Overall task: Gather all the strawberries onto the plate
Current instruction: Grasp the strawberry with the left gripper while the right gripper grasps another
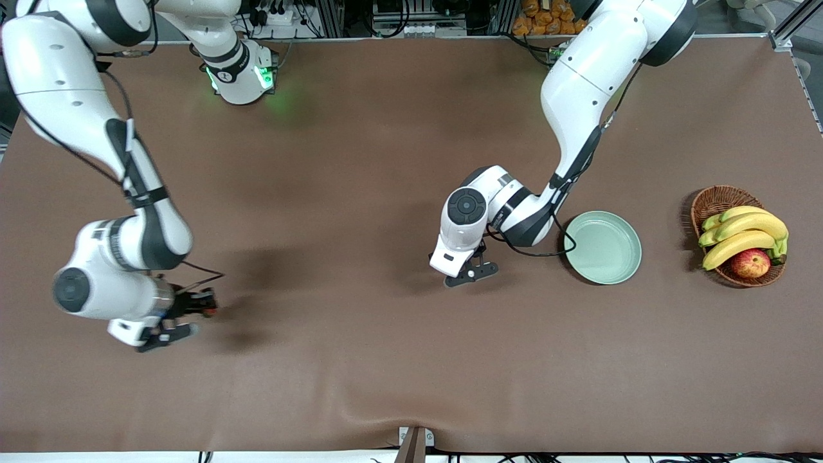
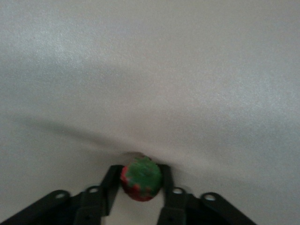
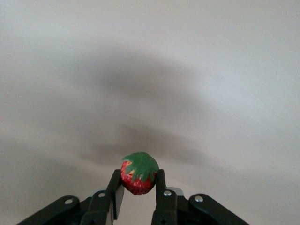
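My left gripper [image 1: 474, 269] is low over the table's middle, beside the plate [image 1: 603, 248] on the side toward the right arm's end. It is closing on a strawberry [image 2: 140, 182], red with a green top, close to the cloth. My right gripper [image 1: 200, 310] is over the table near the right arm's end. It is shut on a second strawberry [image 3: 139, 172], which also shows in the front view [image 1: 208, 313]. The pale mint-green plate holds nothing. A third strawberry is not in view.
A brown wicker basket [image 1: 710, 200] with bananas [image 1: 746, 231] and a red-yellow apple [image 1: 750, 263] stands toward the left arm's end, beside the plate. A brown cloth [image 1: 360, 360] covers the table.
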